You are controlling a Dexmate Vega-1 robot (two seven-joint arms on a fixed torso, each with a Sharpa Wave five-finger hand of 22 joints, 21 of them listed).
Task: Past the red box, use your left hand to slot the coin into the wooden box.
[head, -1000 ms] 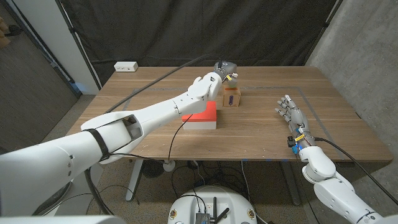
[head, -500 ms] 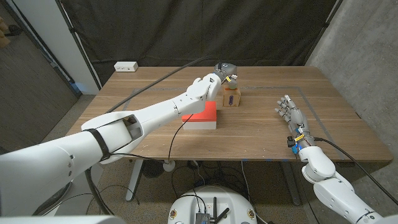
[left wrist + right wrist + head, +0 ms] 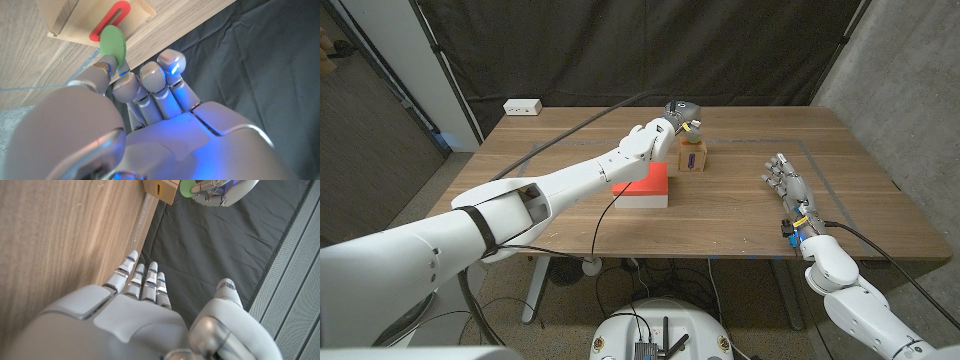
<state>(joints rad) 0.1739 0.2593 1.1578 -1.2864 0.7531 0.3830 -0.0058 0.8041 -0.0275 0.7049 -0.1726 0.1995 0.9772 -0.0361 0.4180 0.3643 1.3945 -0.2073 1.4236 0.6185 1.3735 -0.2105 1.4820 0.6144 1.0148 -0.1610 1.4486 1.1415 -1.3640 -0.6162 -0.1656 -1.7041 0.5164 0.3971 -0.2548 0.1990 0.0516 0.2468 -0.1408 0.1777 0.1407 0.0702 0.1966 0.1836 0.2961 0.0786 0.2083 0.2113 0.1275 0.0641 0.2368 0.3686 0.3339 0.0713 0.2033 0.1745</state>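
The left hand [image 3: 672,121] is stretched out over the red box [image 3: 643,184] to the wooden box [image 3: 693,156], which stands just behind the red one, toward the surface's [image 3: 740,215] far edge and near its middle. The left wrist view shows it pinching a green coin [image 3: 112,42] between thumb and fingertip, the coin's edge sitting right at the near end of the red-rimmed slot [image 3: 110,20] but tilted and not yet inside, as far as can be told. The main risk, I judge, is misalignment: if the coin's face is not turned in line with the slot, its rim will catch on the lip and it may skid off the box top onto the surface or behind the box. The pinch looks shallow, holding the coin by its upper part, so pressing against the lip could twist it out of the fingers. The wooden box is small and seems light; a downward or sideways shove from the fingers could slide or tip it toward the far edge. The forearm also passes low over the red box, so dropping the wrist may nudge that too. The right hand [image 3: 787,183] holds nothing, fingers extended and slightly apart, well off near the surface's right front, clear of the work.
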